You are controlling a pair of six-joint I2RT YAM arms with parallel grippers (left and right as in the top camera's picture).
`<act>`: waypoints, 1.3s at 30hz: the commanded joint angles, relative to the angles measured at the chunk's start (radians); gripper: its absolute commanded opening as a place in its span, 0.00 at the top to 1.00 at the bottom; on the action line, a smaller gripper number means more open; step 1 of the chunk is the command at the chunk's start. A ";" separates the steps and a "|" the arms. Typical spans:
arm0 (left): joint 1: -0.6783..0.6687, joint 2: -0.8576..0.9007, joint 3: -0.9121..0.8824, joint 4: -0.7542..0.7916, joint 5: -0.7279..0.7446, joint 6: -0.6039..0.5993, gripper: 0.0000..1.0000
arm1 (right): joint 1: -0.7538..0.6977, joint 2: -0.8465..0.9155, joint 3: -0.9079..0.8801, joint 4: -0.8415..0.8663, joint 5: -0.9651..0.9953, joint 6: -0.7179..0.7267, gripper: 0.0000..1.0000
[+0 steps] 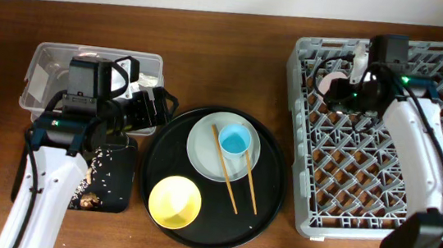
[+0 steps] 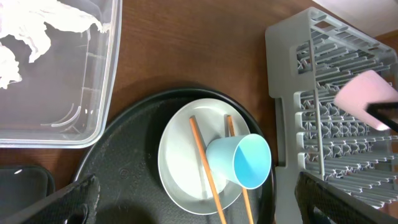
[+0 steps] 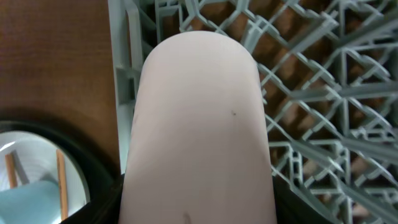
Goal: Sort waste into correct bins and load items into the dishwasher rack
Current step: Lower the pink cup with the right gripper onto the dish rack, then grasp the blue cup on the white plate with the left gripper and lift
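My right gripper (image 1: 339, 87) is shut on the small pink cup (image 3: 199, 124) and holds it over the back left part of the grey dishwasher rack (image 1: 364, 180). The pink cup also shows in the left wrist view (image 2: 367, 93). My left gripper (image 1: 153, 108) is open and empty between the clear tub (image 1: 46, 64) and the round black tray (image 1: 160, 159). On that tray the light-blue cup (image 1: 235, 140) and the chopsticks (image 1: 228, 178) rest on the pale plate (image 1: 202, 151), with the yellow bowl (image 1: 174, 202) in front. White paper scraps (image 2: 37, 31) lie in the tub.
The shallow black tray (image 1: 120, 188) at the front left holds beige crumbs (image 1: 102, 165) and a brown wrapper (image 1: 88, 202). The rack's left wall (image 2: 286, 93) stands close to the round tray's right rim. Bare brown table lies behind the round tray.
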 commanded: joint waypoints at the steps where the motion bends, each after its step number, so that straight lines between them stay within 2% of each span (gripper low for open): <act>1: 0.003 0.003 0.012 0.002 -0.011 0.009 0.01 | 0.006 0.046 0.011 0.019 -0.024 -0.001 0.45; 3: 0.003 0.003 0.012 0.002 -0.011 0.009 0.01 | 0.006 0.066 0.011 0.024 -0.024 -0.001 0.44; 7: 0.003 0.003 0.012 0.002 -0.011 0.009 0.01 | 0.006 0.079 0.011 0.024 -0.024 -0.001 0.30; 8: 0.003 0.003 0.012 0.002 -0.011 0.009 0.01 | 0.006 0.079 0.011 0.024 -0.024 -0.001 0.18; 10: 0.003 0.003 0.012 0.002 -0.011 0.009 0.01 | 0.006 0.077 0.012 0.023 -0.024 -0.001 0.06; 12: 0.003 0.003 0.012 0.002 -0.011 0.009 0.01 | 0.005 0.072 0.015 0.020 -0.024 -0.001 0.01; 16: 0.003 0.003 0.012 0.002 -0.011 0.009 0.01 | 0.006 0.036 0.086 -0.068 -0.031 0.000 0.01; 22: 0.003 0.003 0.012 0.002 -0.011 0.009 0.01 | 0.005 -0.060 0.278 -0.368 -0.277 0.003 0.01; 26: 0.003 0.003 0.012 0.014 -0.014 0.003 0.01 | 0.005 -0.114 0.284 -0.438 -0.330 0.001 0.01; 30: -0.027 0.008 0.010 0.020 -0.014 -0.128 0.01 | 0.005 -0.116 0.284 -0.532 -0.327 -0.001 0.01; 31: -0.050 0.012 0.009 0.013 -0.014 -0.147 0.07 | 0.006 -0.116 0.284 -0.544 -0.328 -0.001 0.01; 32: -0.076 0.018 0.006 0.013 -0.014 -0.150 0.16 | 0.006 -0.116 0.284 -0.554 -0.328 -0.001 0.01; 34: -0.139 0.040 0.005 0.014 -0.029 -0.150 0.22 | 0.006 -0.116 0.284 -0.561 -0.329 -0.001 0.01; 36: -0.238 0.090 0.004 0.016 -0.097 -0.150 0.32 | 0.006 -0.116 0.284 -0.570 -0.331 0.000 0.01; 39: -0.366 0.203 0.004 0.061 -0.173 -0.149 0.39 | 0.005 -0.116 0.283 -0.582 -0.331 -0.001 0.01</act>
